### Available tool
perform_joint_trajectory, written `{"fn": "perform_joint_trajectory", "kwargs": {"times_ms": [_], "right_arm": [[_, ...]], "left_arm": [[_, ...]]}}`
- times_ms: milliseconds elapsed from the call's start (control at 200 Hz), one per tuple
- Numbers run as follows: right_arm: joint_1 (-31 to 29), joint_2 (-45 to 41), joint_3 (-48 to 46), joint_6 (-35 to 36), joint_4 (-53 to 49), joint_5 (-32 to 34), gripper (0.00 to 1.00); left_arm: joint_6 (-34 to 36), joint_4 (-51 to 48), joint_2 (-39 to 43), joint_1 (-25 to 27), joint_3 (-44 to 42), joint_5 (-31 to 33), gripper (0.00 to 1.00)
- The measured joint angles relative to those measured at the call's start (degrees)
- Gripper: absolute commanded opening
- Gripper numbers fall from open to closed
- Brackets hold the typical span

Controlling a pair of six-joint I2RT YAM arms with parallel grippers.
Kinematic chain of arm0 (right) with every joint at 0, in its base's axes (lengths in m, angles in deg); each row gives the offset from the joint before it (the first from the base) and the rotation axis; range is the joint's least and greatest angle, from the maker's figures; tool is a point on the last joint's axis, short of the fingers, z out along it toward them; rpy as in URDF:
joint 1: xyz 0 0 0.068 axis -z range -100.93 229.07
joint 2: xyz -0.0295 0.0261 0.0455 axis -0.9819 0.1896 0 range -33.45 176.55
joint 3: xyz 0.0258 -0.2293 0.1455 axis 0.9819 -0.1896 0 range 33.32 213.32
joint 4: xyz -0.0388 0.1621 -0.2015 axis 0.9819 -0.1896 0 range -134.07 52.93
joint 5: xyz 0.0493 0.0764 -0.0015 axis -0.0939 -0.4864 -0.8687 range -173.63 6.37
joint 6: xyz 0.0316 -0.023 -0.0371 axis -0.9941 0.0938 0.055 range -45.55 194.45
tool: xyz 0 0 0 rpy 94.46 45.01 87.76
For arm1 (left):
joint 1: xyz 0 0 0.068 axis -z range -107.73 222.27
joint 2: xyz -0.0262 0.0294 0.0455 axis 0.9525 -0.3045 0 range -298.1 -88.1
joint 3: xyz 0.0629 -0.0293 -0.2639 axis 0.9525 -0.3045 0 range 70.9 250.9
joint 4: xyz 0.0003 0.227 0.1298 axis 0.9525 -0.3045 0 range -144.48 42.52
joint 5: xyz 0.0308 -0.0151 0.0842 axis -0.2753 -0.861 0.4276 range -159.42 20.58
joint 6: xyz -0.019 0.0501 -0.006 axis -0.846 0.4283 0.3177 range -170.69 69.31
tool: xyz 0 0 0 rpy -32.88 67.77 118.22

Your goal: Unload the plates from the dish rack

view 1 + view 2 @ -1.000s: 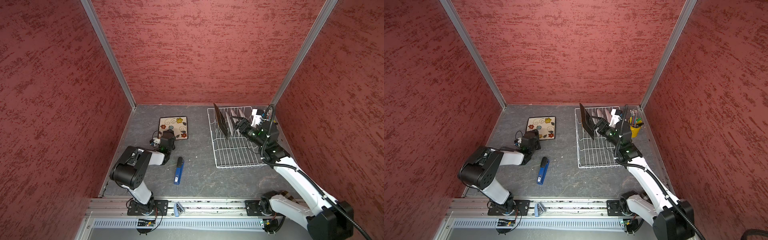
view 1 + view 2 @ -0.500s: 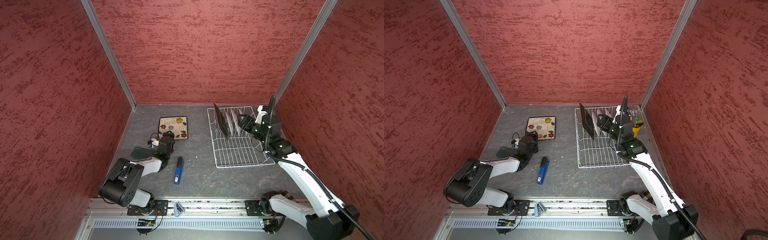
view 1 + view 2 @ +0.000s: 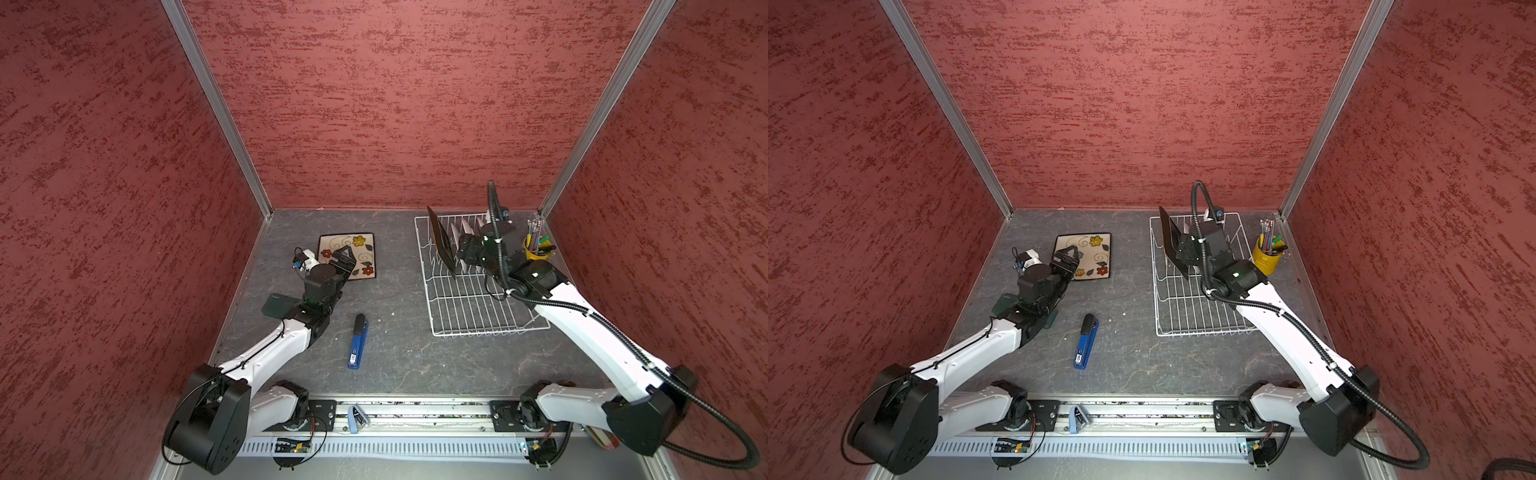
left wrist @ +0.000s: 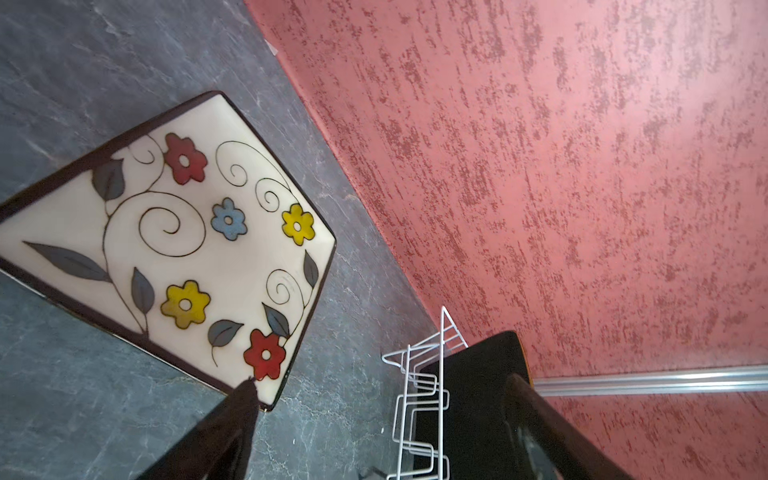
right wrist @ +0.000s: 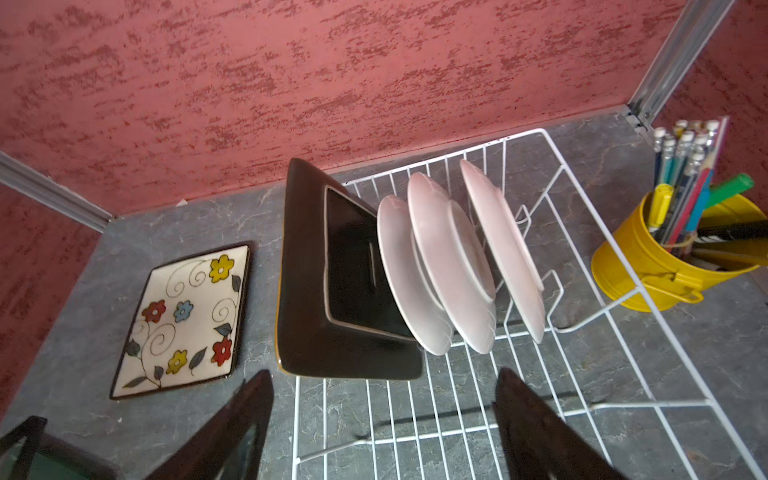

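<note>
Our right hand (image 5: 383,371) is over the dish rack (image 3: 478,316), open and empty like the left hand (image 3: 343,255) — four plates (image 5: 449,266) remain inside.

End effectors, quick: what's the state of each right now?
Left end effector: open, holding nothing, raised near the flowered square plate.
Right end effector: open, holding nothing, facing the dark-backed square plate in the dish rack.
</note>
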Motion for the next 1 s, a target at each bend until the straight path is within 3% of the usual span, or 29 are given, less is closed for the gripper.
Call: {"fn": "perform_joint_trajectory", "kwargs": {"times_ms": [276, 717, 997], "right_arm": [[-5.03, 11.89, 13.09, 0.66, -6.29, 4.96, 0.86], [-7.89, 32.87, 32.65, 0.61, -19.21, 11.56, 0.91], [-7.93, 38.95, 35.89, 0.15, -24.46, 20.04, 0.81]], "left_arm": [[5.18, -4.66, 0.85, 0.00, 0.00, -3.43, 0.92], [5.70, -4.92, 1.07, -1.64, -0.68, -5.40, 0.92], [5.22, -4.57, 1.33, -2.60, -1.81, -6.58, 0.92]]}}
